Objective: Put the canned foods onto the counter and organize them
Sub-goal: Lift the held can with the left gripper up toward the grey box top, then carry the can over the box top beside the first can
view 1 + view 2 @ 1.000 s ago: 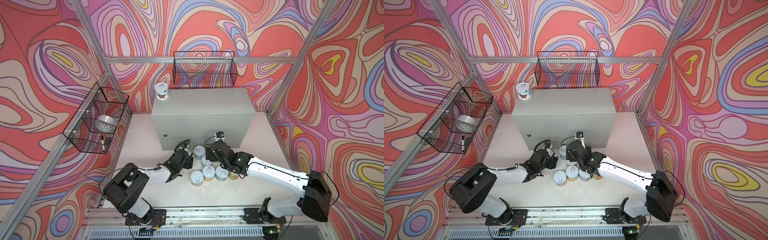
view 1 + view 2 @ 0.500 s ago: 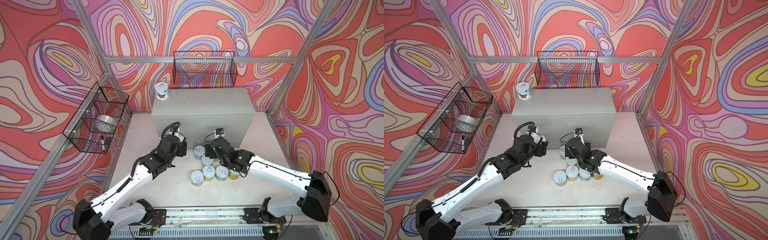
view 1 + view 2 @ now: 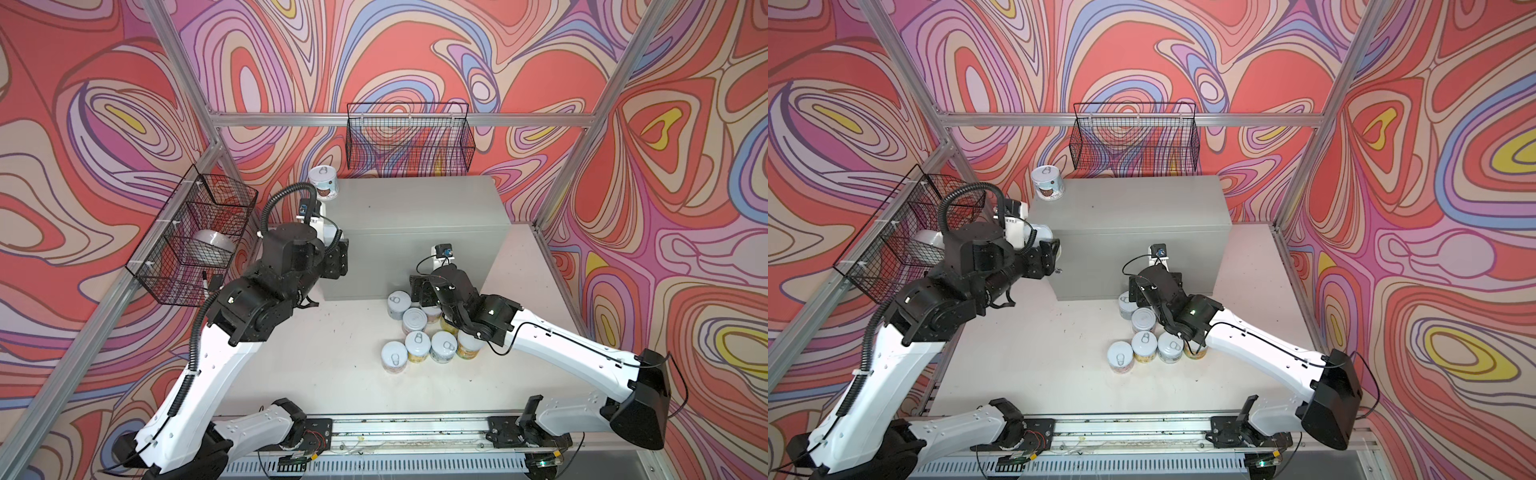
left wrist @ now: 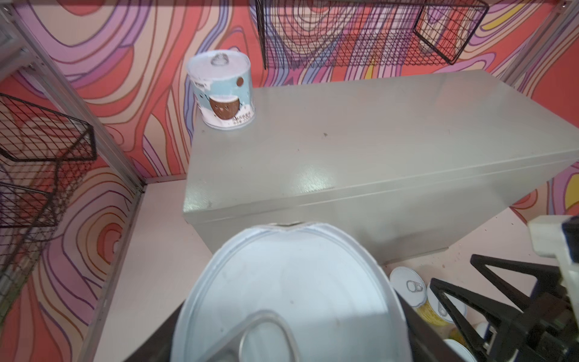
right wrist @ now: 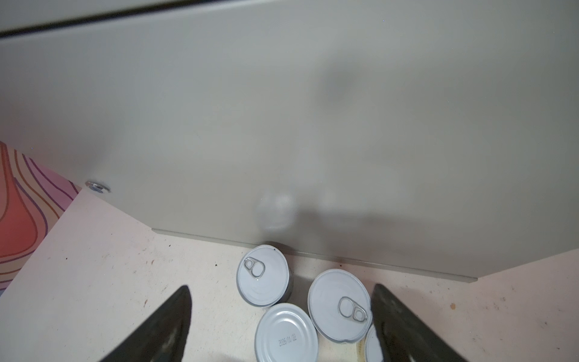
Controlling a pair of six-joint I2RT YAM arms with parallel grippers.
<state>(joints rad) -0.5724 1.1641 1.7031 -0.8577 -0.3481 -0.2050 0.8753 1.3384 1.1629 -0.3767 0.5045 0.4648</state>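
My left gripper [image 3: 337,261] is shut on a can [image 4: 288,294], raised beside the front left corner of the grey counter [image 3: 419,216]. The can's silver pull-tab lid fills the near part of the left wrist view and hides the fingers. A blue-labelled can [image 3: 324,189] stands upright on the counter's back left corner. Several cans [image 3: 417,347] stand clustered on the table in front of the counter. My right gripper [image 5: 282,316] hangs open low over the cluster's far end, with two lids [image 5: 262,275] and an upturned can bottom [image 5: 285,333] between its fingers, touching none.
A black wire basket [image 3: 195,241] on the left wall holds a pale round object [image 3: 212,246], close behind the left arm. Another wire basket [image 3: 409,137] hangs on the back wall above the counter. The counter's front face carries a small round lock [image 5: 97,187].
The left arm has risen from table level beside the cluster, carrying a can up to the counter's front left corner. The right gripper has stayed over the cluster, still open.
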